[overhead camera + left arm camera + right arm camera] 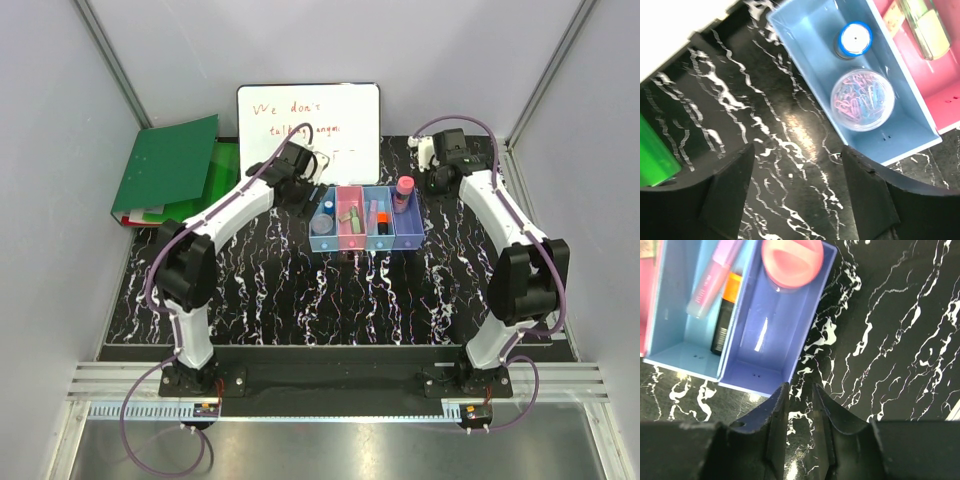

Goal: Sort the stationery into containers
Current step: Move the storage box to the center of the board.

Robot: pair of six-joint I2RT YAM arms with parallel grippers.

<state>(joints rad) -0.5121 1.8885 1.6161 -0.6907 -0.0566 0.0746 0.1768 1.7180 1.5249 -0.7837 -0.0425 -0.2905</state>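
Blue bin point(807, 47) holds capped bottle point(854, 40) and clip tub point(862, 100); left fingers point(730, 195) spread near it, right fingers point(771, 430) slightly apart, empty.

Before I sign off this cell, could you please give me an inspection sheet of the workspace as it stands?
Surface: black marbled table, nothing loose seen on it.
Job's things: four joined bins; blue-capped bottle and clear box of paper clips in the leftmost blue one; pale green stick in the pink; pink stick and orange-and-black stick in the second blue; pink-capped bottle in the purple.
Clutter: green folder and whiteboard at the far edge.
Grippers: left pincer open, empty; right pincer nearly shut, empty.
Cables: purple cables along both arms, looped at the bases.
Surroundings: grey walls, metal rail at the near edge.
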